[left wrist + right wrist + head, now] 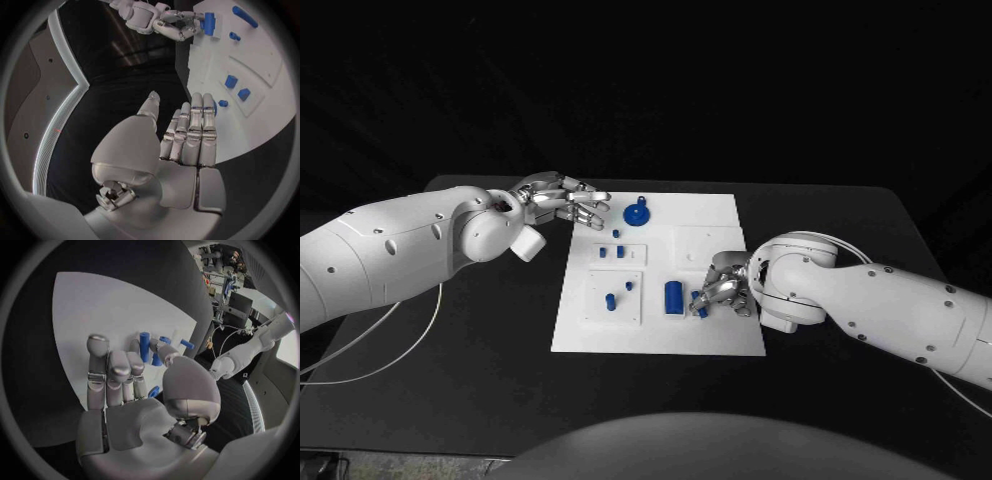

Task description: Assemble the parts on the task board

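Hovering, left hand (557, 197): fingers spread and straight, grasping nothing, tips over the far left edge of the task board (718, 340).
Right hand (728, 283): fingers curled above the board's near right part; whether pinching a part, cannot tell.
Blue cylinder (674, 295): lying below and just beside the right fingertips.
Round blue part (638, 214): on the board just past the left fingertips.
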`<control>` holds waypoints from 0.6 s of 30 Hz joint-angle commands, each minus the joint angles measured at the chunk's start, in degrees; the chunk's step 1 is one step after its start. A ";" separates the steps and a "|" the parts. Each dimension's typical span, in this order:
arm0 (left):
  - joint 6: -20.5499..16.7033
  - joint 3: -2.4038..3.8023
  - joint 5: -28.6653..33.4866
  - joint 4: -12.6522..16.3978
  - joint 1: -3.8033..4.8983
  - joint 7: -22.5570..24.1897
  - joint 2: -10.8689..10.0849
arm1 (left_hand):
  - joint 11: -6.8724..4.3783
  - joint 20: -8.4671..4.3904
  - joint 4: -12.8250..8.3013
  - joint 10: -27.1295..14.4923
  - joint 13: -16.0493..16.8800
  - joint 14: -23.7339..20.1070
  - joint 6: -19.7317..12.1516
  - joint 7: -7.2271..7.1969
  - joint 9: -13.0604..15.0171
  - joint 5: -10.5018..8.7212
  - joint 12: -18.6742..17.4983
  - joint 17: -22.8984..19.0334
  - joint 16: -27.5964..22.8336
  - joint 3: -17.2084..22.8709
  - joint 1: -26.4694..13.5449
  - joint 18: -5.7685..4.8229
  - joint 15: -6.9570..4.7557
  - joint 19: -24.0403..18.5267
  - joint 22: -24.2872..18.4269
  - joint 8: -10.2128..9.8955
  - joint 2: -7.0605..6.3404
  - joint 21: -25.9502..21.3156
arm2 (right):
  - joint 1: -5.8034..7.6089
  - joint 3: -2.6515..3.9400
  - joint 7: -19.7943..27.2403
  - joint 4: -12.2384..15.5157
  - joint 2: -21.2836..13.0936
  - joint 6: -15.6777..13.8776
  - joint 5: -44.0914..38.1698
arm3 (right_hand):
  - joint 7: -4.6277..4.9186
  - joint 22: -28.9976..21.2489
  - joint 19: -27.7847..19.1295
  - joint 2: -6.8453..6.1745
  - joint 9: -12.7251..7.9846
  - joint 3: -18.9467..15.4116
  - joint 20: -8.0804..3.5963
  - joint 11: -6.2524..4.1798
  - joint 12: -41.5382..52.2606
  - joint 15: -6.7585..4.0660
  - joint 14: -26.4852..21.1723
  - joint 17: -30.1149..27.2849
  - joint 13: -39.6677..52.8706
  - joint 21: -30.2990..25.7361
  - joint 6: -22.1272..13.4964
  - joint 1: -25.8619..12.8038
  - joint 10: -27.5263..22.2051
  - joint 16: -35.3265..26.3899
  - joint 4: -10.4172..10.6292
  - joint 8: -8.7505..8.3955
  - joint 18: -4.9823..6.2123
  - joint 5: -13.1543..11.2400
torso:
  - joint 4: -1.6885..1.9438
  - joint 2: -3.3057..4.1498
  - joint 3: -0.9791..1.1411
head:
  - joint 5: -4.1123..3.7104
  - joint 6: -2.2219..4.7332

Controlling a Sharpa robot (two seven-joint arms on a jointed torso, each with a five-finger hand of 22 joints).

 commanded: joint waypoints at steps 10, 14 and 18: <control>1.47 0.04 -0.26 -0.02 -0.04 0.08 0.16 | -0.03 0.16 0.36 -0.34 0.09 -0.45 -0.03 -0.03 -0.06 0.08 0.04 0.09 -0.09 -0.05 -0.12 -0.42 0.13 -0.34 -0.05 -0.16 -0.33 -0.18 | -0.13 -0.07 -1.68 0.03 0.14 0.76 0.06 | 0.19 -0.28 2.61 -1.56 0.07 -0.97 -0.15 0.45 -0.03 -0.16 0.06 -0.04 -0.18 -0.32 0.43 0.71 0.00 -0.26 3.76 0.15 -0.53 -4.17 | -0.04 -0.01 0.00 | 0.03 0.01; 1.48 0.04 -0.28 -0.07 -0.04 0.04 0.17 | -0.03 0.16 0.36 -0.34 0.09 -0.45 -0.03 -0.03 -0.06 0.08 0.04 0.09 -0.09 -0.05 -0.12 -0.42 0.13 -0.34 -0.05 -0.16 -0.33 -0.18 | -0.13 -0.07 -1.52 0.22 0.03 0.58 0.06 | 0.19 -0.32 2.62 -1.94 0.16 -1.23 -0.13 0.45 0.11 -0.15 0.06 -0.06 -0.14 -0.25 0.49 0.99 0.10 -0.29 4.96 0.15 -0.52 -4.69 | 0.00 0.00 0.06 | 0.02 0.01; 1.50 0.03 -0.30 -0.13 -0.04 -0.03 0.15 | -0.03 0.16 0.36 -0.34 0.09 -0.45 -0.03 -0.03 -0.06 0.08 0.04 0.09 -0.09 -0.05 -0.12 -0.42 0.13 -0.34 -0.05 -0.16 -0.33 -0.18 | -0.14 -0.07 -1.40 0.55 -0.14 0.44 0.22 | 0.20 -0.36 2.62 -2.21 0.27 -1.40 -0.15 0.47 0.04 -0.16 0.05 -0.09 -0.21 -0.22 0.59 0.98 0.07 -0.34 5.70 0.16 -0.51 -5.03 | -0.03 0.01 0.08 | 0.06 0.01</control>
